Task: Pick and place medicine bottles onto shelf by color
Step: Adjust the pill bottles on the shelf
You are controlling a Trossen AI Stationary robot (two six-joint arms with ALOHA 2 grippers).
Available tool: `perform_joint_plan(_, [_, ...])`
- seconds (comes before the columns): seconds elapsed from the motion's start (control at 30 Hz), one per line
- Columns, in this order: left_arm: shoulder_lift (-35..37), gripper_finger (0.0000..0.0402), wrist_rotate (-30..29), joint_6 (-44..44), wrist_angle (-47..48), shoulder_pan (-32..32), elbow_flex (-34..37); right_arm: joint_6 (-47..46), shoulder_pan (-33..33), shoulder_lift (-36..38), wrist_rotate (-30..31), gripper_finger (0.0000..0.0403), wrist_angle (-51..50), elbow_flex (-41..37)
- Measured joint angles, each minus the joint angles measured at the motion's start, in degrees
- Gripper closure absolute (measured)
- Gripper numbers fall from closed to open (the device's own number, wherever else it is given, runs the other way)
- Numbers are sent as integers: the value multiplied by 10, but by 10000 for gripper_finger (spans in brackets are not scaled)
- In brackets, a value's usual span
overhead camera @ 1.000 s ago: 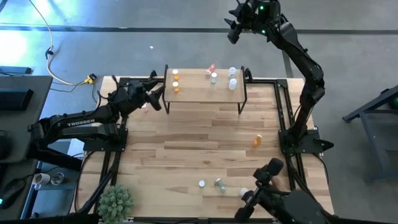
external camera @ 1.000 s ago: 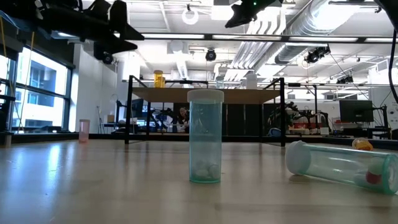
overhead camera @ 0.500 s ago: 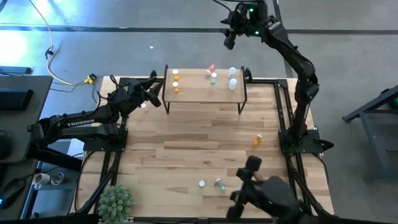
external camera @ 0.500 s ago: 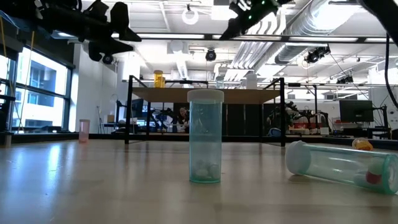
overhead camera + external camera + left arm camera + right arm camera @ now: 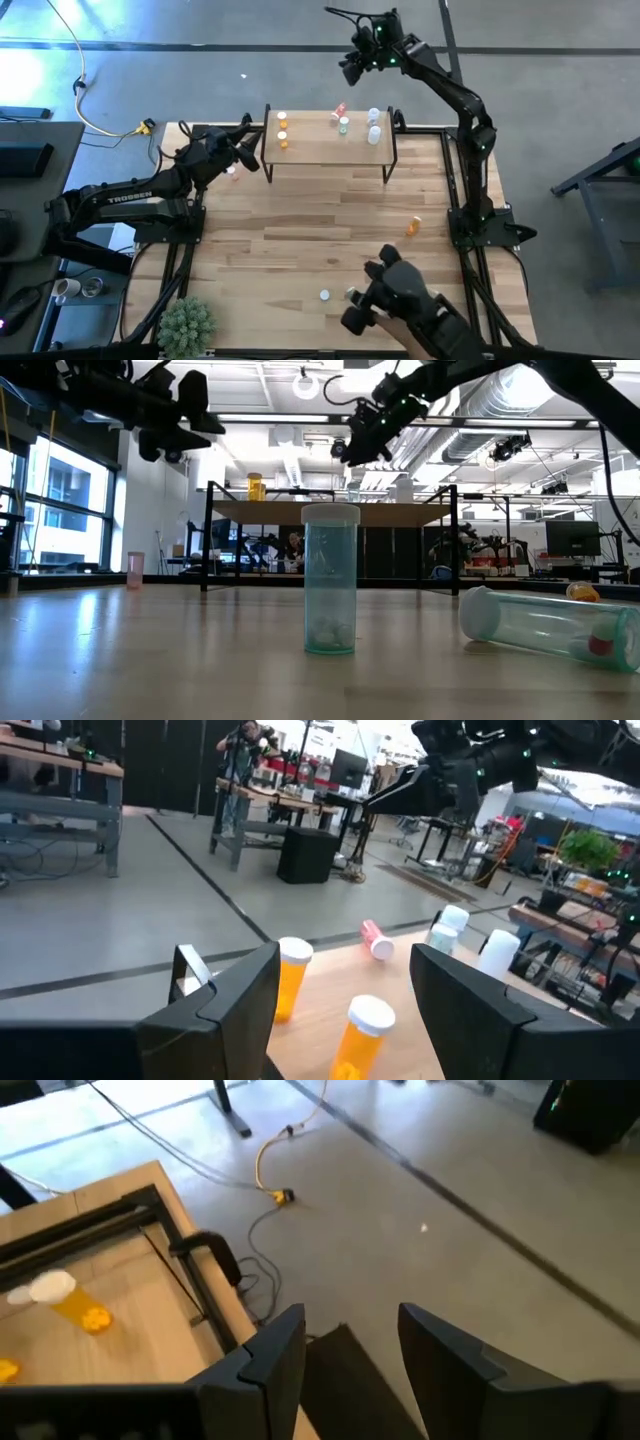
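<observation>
The shelf [image 5: 330, 140] stands at the table's far side. It carries two orange medicine bottles [image 5: 282, 132], a pink one lying down [image 5: 340, 108], a green one [image 5: 344, 124] and two white ones [image 5: 374, 124]. My left gripper [image 5: 250, 152] [image 5: 345, 965] stays level at the shelf's left end, open and empty, facing the orange bottles [image 5: 365, 1035]. My right gripper [image 5: 350, 68] [image 5: 352, 1320] hangs high beyond the shelf's far edge, open and empty. An orange bottle [image 5: 413, 226] lies on the table at the right. A greenish bottle [image 5: 330, 580] stands upright near the front, and a clear one [image 5: 545, 625] lies beside it.
A pink bottle [image 5: 232, 172] sits on the table under my left arm. A dark shape [image 5: 400, 300], which I cannot identify, reaches over the near right edge above the front bottles. A green plant [image 5: 187, 322] stands at the near left corner. The middle of the table [image 5: 320, 230] is bare wood.
My right gripper has come down and moved toward the table's left, nearer the shelf's far edge, rolling as it went. It has stayed open. The dark shape at the near right edge has slid left over the front bottles, which have not moved.
</observation>
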State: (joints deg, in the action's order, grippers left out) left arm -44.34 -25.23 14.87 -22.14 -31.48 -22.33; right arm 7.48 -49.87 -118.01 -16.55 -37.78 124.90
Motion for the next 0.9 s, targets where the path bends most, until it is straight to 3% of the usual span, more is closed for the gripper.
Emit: perform_joint_plan(0.9, [0,188,21,1,38,0,0,-10,-1,-70,32,249,-143,0])
